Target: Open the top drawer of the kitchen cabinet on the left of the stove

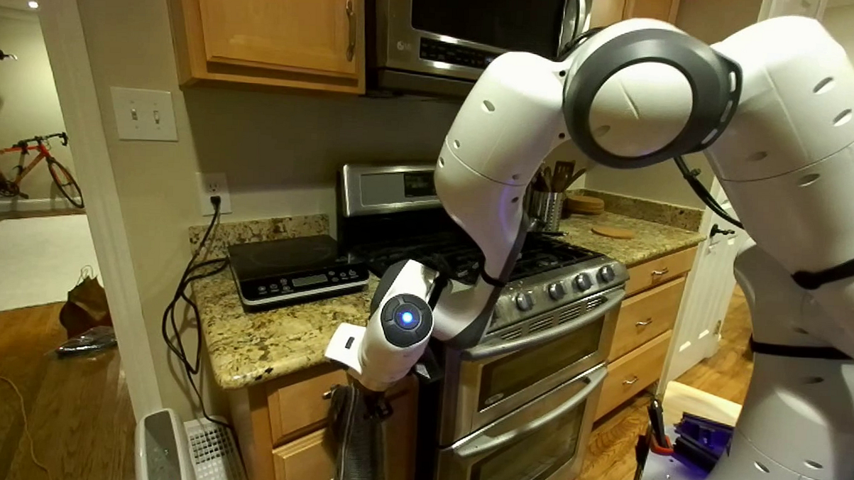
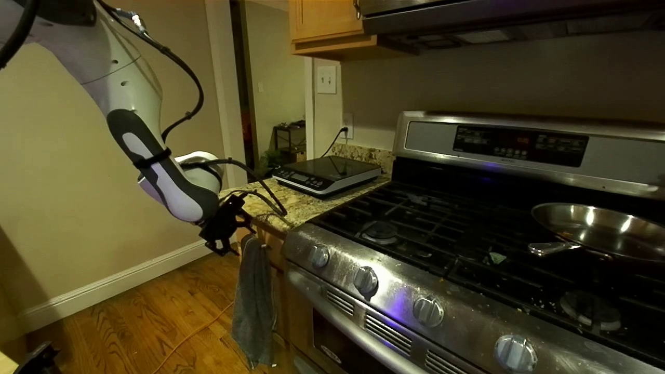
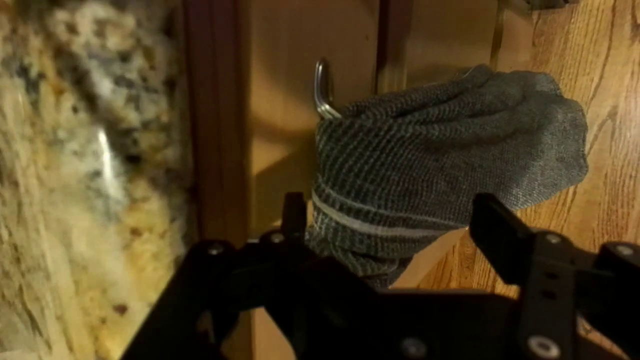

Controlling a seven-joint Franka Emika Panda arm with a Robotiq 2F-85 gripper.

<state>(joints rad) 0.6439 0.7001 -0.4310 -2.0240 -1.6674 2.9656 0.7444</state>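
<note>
The shallow, flat-fronted light-oak top drawer [image 1: 297,406] sits closed under the speckled tan granite worktop [image 1: 281,341] of the narrow light-oak kitchen cabinet [image 1: 257,433], left of the stainless-steel stove [image 1: 540,365] in an exterior view; its inside is hidden. A dark grey woven towel [image 3: 425,150] hangs over its curved metal handle [image 3: 320,92]. The black pincer [image 3: 390,215] stands spread near the towel, contact unclear. Beyond the stove, a cylindrical steel crock [image 1: 546,212] holds dark cooking utensils [image 1: 562,175]. The worktop's rounded edge overhangs the drawer; open wooden floor [image 2: 130,306] lies beside the cabinet.
</note>
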